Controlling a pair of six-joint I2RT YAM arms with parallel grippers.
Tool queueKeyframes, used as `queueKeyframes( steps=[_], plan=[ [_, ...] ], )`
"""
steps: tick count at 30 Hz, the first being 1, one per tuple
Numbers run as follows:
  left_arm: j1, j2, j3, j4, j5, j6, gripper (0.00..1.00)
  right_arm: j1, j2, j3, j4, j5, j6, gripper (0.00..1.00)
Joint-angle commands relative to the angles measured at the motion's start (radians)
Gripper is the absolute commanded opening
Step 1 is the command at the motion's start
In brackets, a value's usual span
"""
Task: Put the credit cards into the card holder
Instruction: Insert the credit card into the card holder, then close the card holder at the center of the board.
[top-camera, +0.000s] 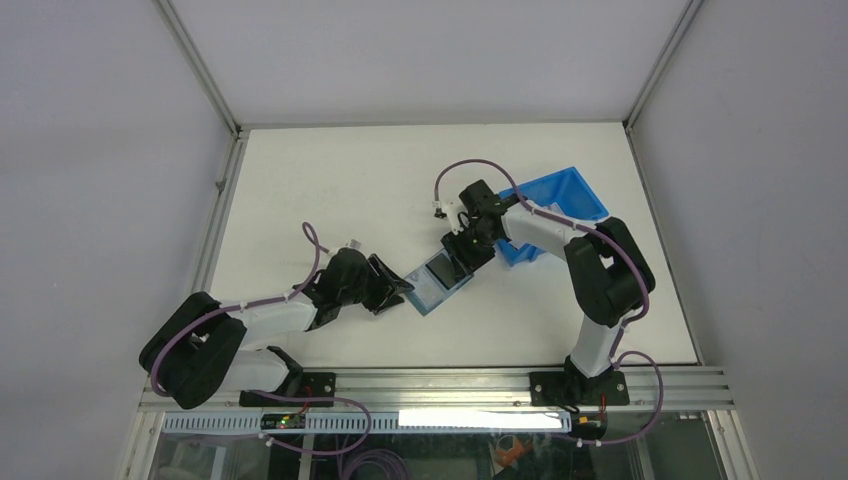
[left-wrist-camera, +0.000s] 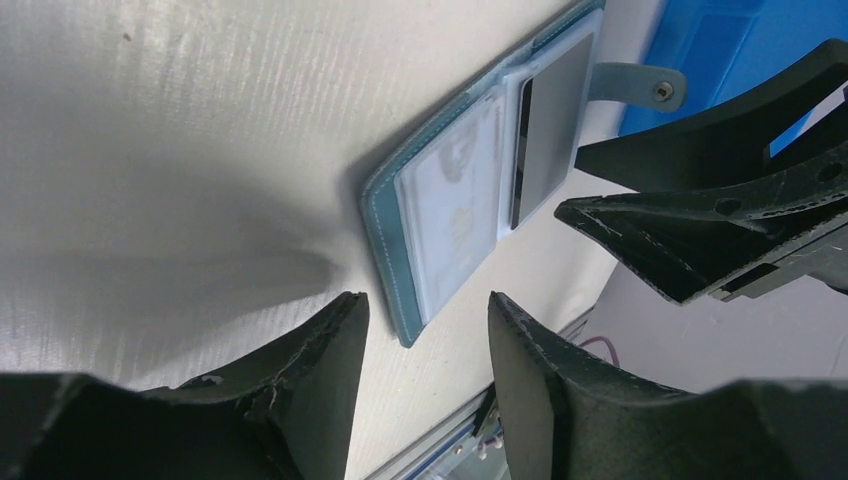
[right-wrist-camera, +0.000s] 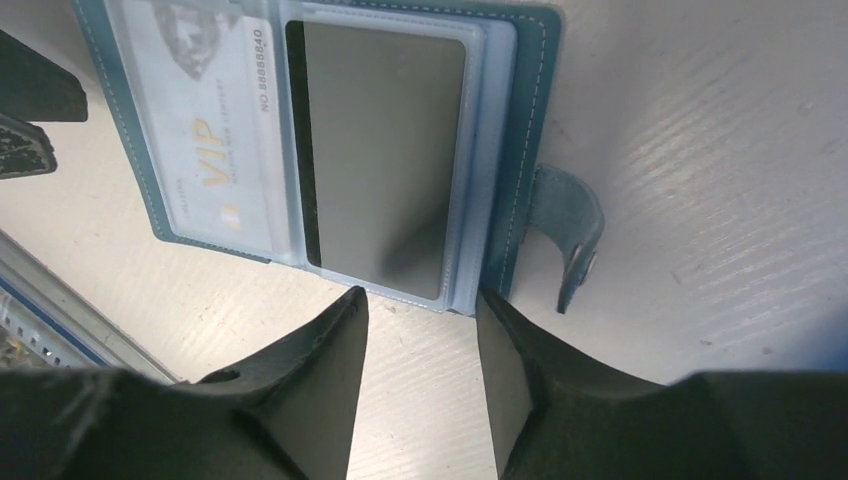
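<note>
The teal-blue card holder (top-camera: 441, 283) lies open and flat on the white table between my two grippers. In the right wrist view the card holder (right-wrist-camera: 532, 120) has a grey card with a dark stripe (right-wrist-camera: 385, 150) in its right clear sleeve and a silvery VIP card (right-wrist-camera: 215, 130) in its left sleeve. The snap tab (right-wrist-camera: 575, 230) sticks out sideways. My right gripper (right-wrist-camera: 420, 300) is open and empty at the holder's near edge. My left gripper (left-wrist-camera: 428, 315) is open and empty, just off a corner of the holder (left-wrist-camera: 395, 245). The grey card (left-wrist-camera: 552, 110) and the VIP card (left-wrist-camera: 455, 210) also show there.
A bright-blue plastic bin (top-camera: 556, 206) stands behind the right arm, and also shows in the left wrist view (left-wrist-camera: 740, 50). The right gripper's fingers (left-wrist-camera: 700, 215) reach in beside the holder. The table's metal front rail (top-camera: 430, 385) runs along the near edge.
</note>
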Motion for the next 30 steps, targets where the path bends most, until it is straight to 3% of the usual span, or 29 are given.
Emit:
queueKeyframes(
  steps=[1, 5, 10, 15, 19, 23, 27, 30],
  plan=[
    [-0.009, -0.023, 0.067, -0.070, 0.008, 0.045, 0.47, 0.008, -0.034, 0.011, 0.011, -0.058, 0.017, 0.45],
    [-0.009, -0.029, 0.098, -0.125, 0.000, 0.079, 0.39, 0.009, -0.038, 0.006, 0.015, -0.080, 0.026, 0.40],
    [-0.006, -0.033, 0.121, -0.160, -0.002, 0.096, 0.38, 0.009, -0.044, 0.004, 0.015, -0.084, 0.030, 0.39],
    [-0.006, -0.114, 0.146, -0.336, -0.064, 0.142, 0.41, 0.000, -0.074, 0.005, 0.016, -0.060, 0.025, 0.44],
    [-0.006, -0.233, 0.124, -0.423, -0.134, 0.159, 0.50, -0.019, -0.112, -0.007, 0.024, -0.052, 0.017, 0.51],
    [0.004, -0.296, 0.059, -0.335, -0.151, 0.116, 0.59, -0.037, -0.119, -0.035, 0.054, -0.043, 0.036, 0.57],
    [0.021, -0.280, 0.006, -0.199, -0.113, 0.061, 0.59, -0.061, -0.084, -0.025, 0.064, -0.048, 0.073, 0.57],
    [0.025, -0.254, 0.001, -0.186, -0.097, 0.049, 0.59, -0.062, -0.066, -0.016, 0.065, -0.052, 0.085, 0.56]
  ],
)
